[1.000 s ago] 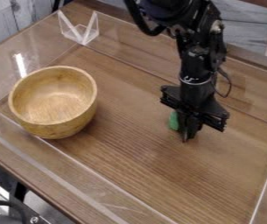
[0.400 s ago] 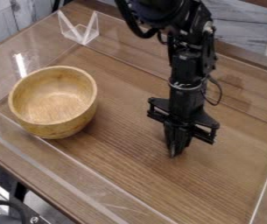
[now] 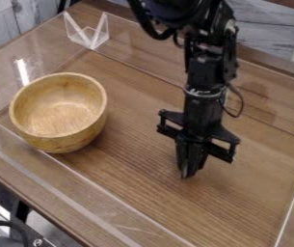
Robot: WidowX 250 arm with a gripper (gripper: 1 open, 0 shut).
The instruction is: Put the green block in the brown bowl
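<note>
The brown bowl stands empty on the left of the wooden table. My gripper hangs point-down to the right of it, about a bowl's width away, its tips just above the tabletop. The fingers are shut, and no green shows between them; the dark gripper and arm hide the green block. The black arm rises behind the gripper toward the top of the view.
A clear folded plastic stand sits at the back left. A low transparent wall runs along the table's front and left edges. Wooden tabletop lies between the gripper and the bowl.
The gripper has shifted a little toward the front and left. The green that showed beside the fingers a second ago is now hidden behind the gripper and arm.
</note>
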